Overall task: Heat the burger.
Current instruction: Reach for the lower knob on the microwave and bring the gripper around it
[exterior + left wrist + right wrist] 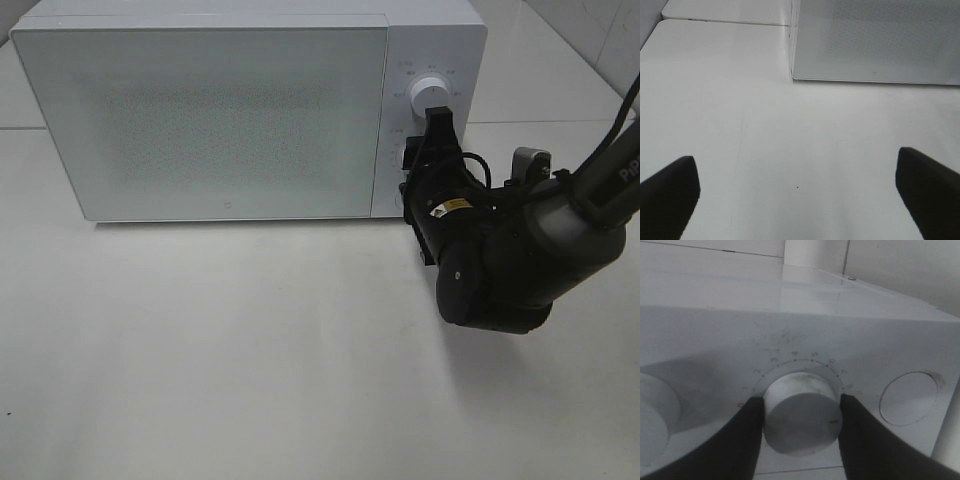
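Lit softly and evenly from above; washed the white table (220,360) and microwave (200,110) almost together; threw a faint shadow beneath the right arm (520,270); blurred the near dial (800,415) slightly; rendered the left gripper (797,195) featureless black.

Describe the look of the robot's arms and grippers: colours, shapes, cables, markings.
The right arm is glossy black with bulky, rounded joint housings and a grey part near the wrist. Thin black cables loop along it, a small yellow label sits on the wrist, and white lettering marks the upper link. The right gripper is black and blocky. The left gripper shows only two dark, blunt-tipped jaws.
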